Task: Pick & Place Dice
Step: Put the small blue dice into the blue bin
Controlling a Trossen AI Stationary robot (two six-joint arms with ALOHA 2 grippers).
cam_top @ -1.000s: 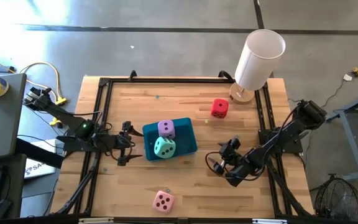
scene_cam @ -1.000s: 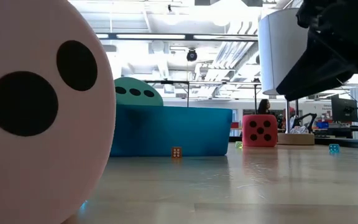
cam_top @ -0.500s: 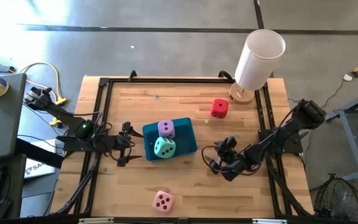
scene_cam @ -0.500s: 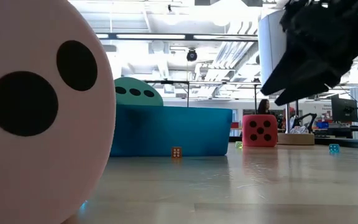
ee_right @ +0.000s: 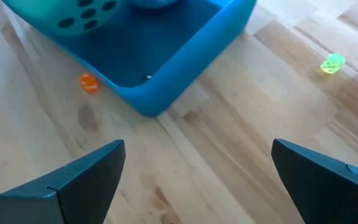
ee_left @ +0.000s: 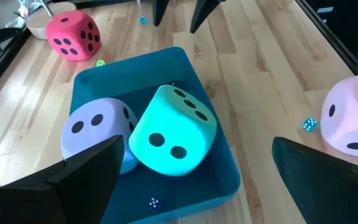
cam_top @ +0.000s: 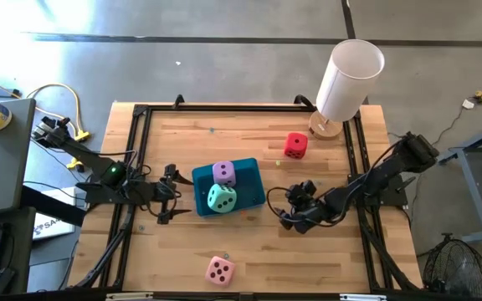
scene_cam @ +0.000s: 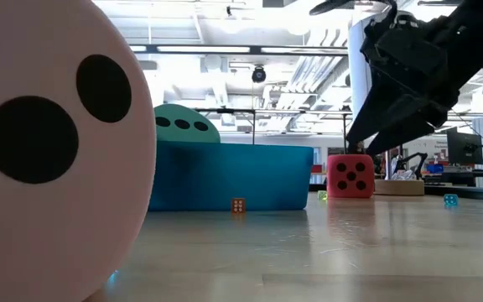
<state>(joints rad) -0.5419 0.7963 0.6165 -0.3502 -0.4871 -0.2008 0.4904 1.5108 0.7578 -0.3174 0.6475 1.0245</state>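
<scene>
The wooden desk [cam_top: 249, 251] carries everything, with a tall white cylinder [cam_top: 350, 79] standing at its far right corner. Near the middle sits the teal tray [cam_top: 253, 196], already holding two of the dice: the lilac die [cam_top: 223, 173] and, touching it, the mint green die [cam_top: 221, 198], which leans tilted against the tray wall. The red die [cam_top: 295, 145] lies on bare wood between the tray and the cylinder, and the pink die [cam_top: 219, 270] lies near the front edge, well apart from the tray.

Over the last second the right arm has shifted only slightly, keeping the right hand [cam_top: 287, 213] just beside the tray's right end. That suggests the arm is lining up for the next pick, though whether for the red or the pink die cannot be told. Its fingers are spread wide and hold nothing; bare wood, the tray corner and the tiny orange and green dice lie ahead of them. The left hand [cam_top: 171, 194] has not moved; it waits just beside the tray's left end, likewise spread and empty.

Smallest are the tiny loose dice on the wood: an orange one [ee_right: 89, 83] close against the tray, a green one [ee_right: 332, 63] and a blue one [ee_left: 309, 124].
</scene>
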